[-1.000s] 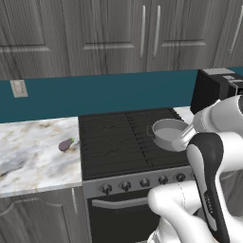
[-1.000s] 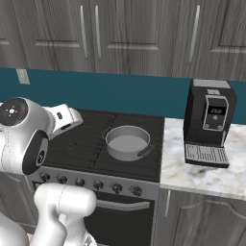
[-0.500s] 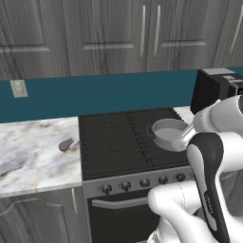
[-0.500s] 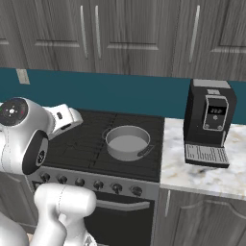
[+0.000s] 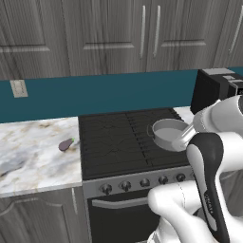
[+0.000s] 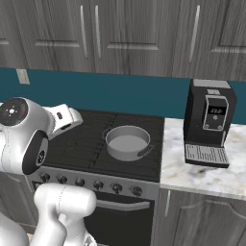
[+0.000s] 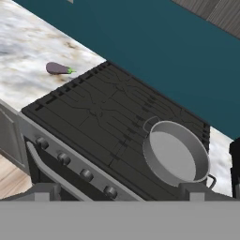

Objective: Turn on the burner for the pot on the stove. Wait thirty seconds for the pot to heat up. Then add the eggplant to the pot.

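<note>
1. Arm folded close over the base, elbow high; its white links fill the lower right of the left base view and the lower left of the right base view
2. Hand held above and in front of the stove (image 6: pixel 144 166), looking down across the cooktop at a slant
3. Gripper (image 7: pixel 117 190): the two grey tips stand wide apart at the bottom of the hand view, jaws fully spread, nothing between them, touching nothing
4. Pot (image 6: pixel 127 142) upright on the right side of the cooktop, on a front grate section; no lid; inside bare grey metal, no contents
5. One loop handle of the pot points toward the counter on the right, the other toward the left side of the stove
6. Eggplant (image 5: pixel 66 144) lies on its side on the marble counter (image 5: pixel 28 156) left of the stove, near the cooktop edge, well apart from the pot
7. Knobs (image 7: pixel 86 175) in a row along the steel front, below the grates
8. Coffee machine (image 6: pixel 210 122) on the right counter, beside the stove
</note>
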